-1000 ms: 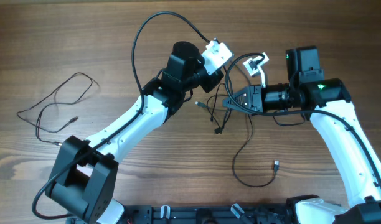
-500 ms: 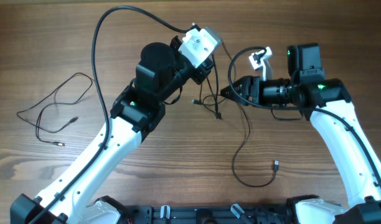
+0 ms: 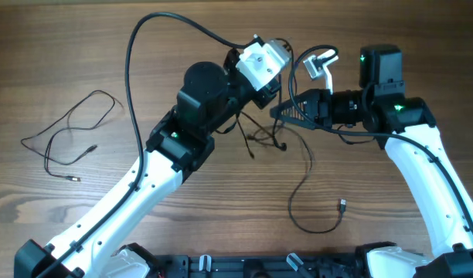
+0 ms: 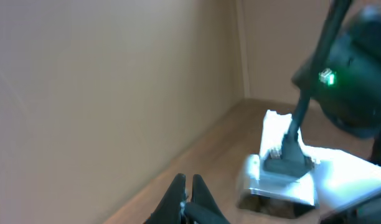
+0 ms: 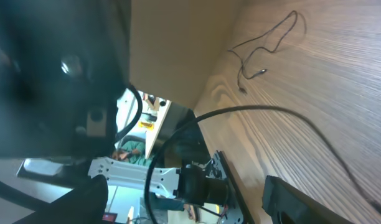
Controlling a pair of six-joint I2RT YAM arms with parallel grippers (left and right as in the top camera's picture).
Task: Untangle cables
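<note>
Tangle of thin black plug-ended cables (image 3: 261, 139) lies between arms, just off right gripper (image 3: 281, 113) tips, base-side. Right fingers spread. Left gripper (image 4: 187, 194) fingers pressed together, a cord pinched between them.

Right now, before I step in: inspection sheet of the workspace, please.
Surface: wooden table, no spills seen.
Job's things: one cable lies apart at the left; tangled bunch in the centre; long strand trails from it to a plug.
Clutter: nothing seen.
Grippers: left gripper shut, a cable of the bunch between its fingers; right gripper open, beside the bunch.
Cables: thick arm wiring arcs over the table.
Surroundings: plain wall; blurred room past the table edge.
</note>
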